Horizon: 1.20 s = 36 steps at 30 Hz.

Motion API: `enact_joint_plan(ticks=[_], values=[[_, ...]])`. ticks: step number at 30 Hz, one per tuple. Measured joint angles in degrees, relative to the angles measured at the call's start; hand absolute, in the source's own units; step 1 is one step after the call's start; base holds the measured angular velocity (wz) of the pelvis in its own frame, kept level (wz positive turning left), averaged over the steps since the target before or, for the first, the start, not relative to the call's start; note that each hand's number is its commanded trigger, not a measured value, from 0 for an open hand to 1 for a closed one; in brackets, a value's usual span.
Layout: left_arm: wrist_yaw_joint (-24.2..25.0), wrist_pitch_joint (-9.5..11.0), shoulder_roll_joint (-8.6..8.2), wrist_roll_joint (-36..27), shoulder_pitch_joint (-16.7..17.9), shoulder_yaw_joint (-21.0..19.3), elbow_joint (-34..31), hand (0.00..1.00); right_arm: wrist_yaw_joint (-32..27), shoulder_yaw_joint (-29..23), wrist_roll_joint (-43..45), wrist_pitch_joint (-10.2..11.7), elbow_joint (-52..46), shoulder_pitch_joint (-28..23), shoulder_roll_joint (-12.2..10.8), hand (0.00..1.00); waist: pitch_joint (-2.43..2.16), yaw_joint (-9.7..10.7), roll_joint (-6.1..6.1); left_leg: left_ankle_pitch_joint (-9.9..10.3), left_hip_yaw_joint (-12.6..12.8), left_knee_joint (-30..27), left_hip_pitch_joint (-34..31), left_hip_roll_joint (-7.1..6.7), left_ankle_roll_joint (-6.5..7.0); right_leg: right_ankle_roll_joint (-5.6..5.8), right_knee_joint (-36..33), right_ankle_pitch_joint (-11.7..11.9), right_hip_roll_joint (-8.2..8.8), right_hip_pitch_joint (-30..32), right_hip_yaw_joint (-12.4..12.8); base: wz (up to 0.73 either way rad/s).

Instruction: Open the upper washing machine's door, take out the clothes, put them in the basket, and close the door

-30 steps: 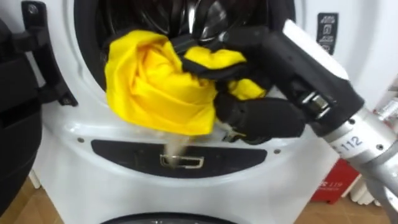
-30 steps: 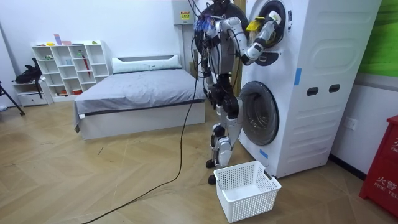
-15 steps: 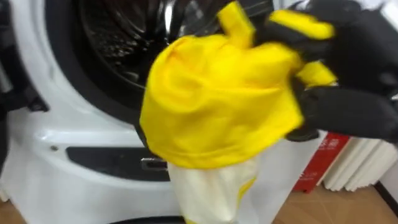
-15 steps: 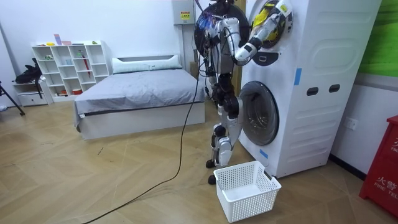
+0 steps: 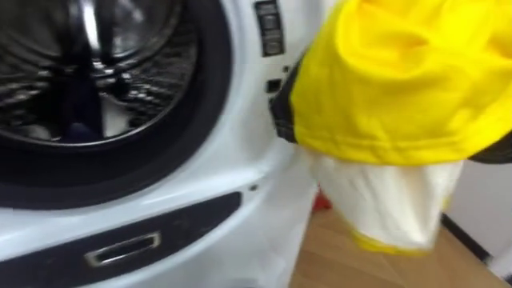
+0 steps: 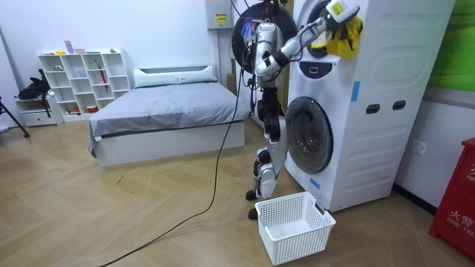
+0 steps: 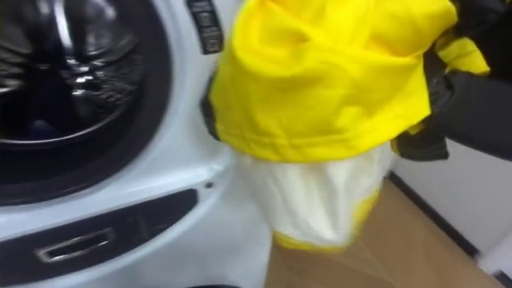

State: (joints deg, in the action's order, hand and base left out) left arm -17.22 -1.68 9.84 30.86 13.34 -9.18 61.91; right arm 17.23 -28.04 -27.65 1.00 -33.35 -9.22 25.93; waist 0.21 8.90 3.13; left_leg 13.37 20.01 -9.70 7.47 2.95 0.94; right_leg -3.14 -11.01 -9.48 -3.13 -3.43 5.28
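While the right hand (image 7: pixel 480 104) holds the cloth (image 5: pixel 400 80) high, the drum (image 5: pixel 88 64) stands open to its left.

Closest to you is the one cloth, a yellow bundle with a white part hanging straight down, so its long axis is vertical. Dark fingers curl into it from the right and pinch it. Behind it is the one machine (image 5: pixel 240 168), with two drums stacked, and the cloth is fully outside the upper one, apart from its rim. Farthest is the one basket (image 6: pixel 295 226), on the floor before the lower door (image 6: pixel 308 133). It lies well below the hand, so I judge the next move must go downward.
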Motion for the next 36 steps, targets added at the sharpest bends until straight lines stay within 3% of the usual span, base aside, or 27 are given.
enact_joint_plan(ticks=[2,4,7,11,15,17,19,22,27,29,36], values=[[0.06,-1.84,0.04,-0.55,-0.51,0.93,0.75,0.00,-0.03,1.63,1.03,-1.16,2.11,-0.77,-0.42,1.00,-0.01,0.15,-0.17,0.20,2.37,-0.09,-0.30,0.42,-0.33,-0.20,-1.12,0.12,-0.47,1.91,0.16,-0.74],[0.44,-3.66,0.38,-2.30,-1.32,2.73,1.52,0.00,0.11,3.92,2.33,-1.55,5.31,-2.18,-1.26,1.00,0.46,1.27,-0.91,0.31,4.40,-0.60,-1.51,0.76,-0.47,-0.31,-1.75,0.29,-0.81,3.85,1.38,-0.48],[1.02,-5.50,0.65,-4.30,-2.35,4.64,2.32,0.00,0.70,7.12,3.67,-3.71,9.23,-3.09,-2.00,1.00,0.45,2.24,-1.51,0.32,6.02,-1.15,-2.75,0.79,-0.53,-0.31,-1.81,0.49,-1.28,5.62,3.13,-0.27],[2.43,-7.20,1.32,-4.40,-2.74,7.67,2.35,0.00,1.30,9.45,3.96,-4.45,13.62,-3.35,-4.88,1.00,0.45,3.05,-1.94,0.70,6.95,-1.83,-3.39,1.40,-0.78,-0.33,-1.63,0.78,-1.79,6.26,4.20,-0.16],[2.71,-8.06,1.79,-4.76,-3.14,10.00,2.35,0.00,0.93,12.29,6.14,-4.38,20.84,-3.83,-7.43,1.00,0.37,3.31,-3.14,0.87,8.33,-2.05,-4.04,1.57,-0.81,-0.31,-1.70,1.28,-2.13,7.45,5.47,-0.18],[2.90,-8.11,1.89,-7.41,-4.01,12.90,2.41,0.00,0.00,13.52,8.52,-4.55,24.74,-4.48,-8.82,1.00,0.49,3.52,-4.52,1.03,8.59,-2.09,-4.63,1.84,-0.68,-0.11,-1.60,1.57,-2.12,7.76,5.58,-0.08],[3.00,-7.85,0.62,-8.99,-4.51,16.94,2.37,0.00,-1.03,14.94,12.34,-4.74,29.69,-5.08,-10.98,1.00,0.32,3.83,-6.82,1.14,9.20,-2.08,-5.59,1.72,-0.49,0.11,-1.84,1.78,-2.09,9.17,6.33,-0.16],[3.09,-7.40,-0.40,-11.53,-4.85,19.66,2.37,0.00,-2.94,18.15,14.63,-4.75,37.26,-5.46,-12.95,1.00,0.27,4.00,-8.61,1.12,9.94,-2.09,-6.25,1.48,-0.47,0.20,-2.58,1.84,-2.42,10.48,7.42,-0.22],[3.29,-4.35,-0.45,-12.76,-5.22,21.35,2.15,0.00,-5.73,20.75,15.02,-3.95,47.57,-5.15,-13.62,1.00,0.35,4.09,-10.30,1.07,10.06,-2.85,-8.55,1.51,-0.38,0.21,-3.27,1.82,-2.44,13.14,7.63,-0.04],[3.29,-4.14,-0.46,-12.77,-5.71,21.42,2.16,0.00,-6.95,20.76,14.57,-3.85,50.43,-5.09,-14.04,1.00,0.21,4.17,-10.62,0.98,9.81,-3.18,-9.91,1.48,-0.24,0.20,-3.83,1.77,-2.43,14.64,7.52,0.00],[3.29,-1.49,-0.55,-13.57,-7.07,21.93,2.28,0.00,-11.60,20.00,14.01,-1.14,60.85,-1.12,-14.01,1.00,0.55,4.98,-12.30,0.20,9.78,-3.71,-13.89,1.20,0.27,0.31,-5.81,1.79,-2.14,19.27,7.49,0.00]])
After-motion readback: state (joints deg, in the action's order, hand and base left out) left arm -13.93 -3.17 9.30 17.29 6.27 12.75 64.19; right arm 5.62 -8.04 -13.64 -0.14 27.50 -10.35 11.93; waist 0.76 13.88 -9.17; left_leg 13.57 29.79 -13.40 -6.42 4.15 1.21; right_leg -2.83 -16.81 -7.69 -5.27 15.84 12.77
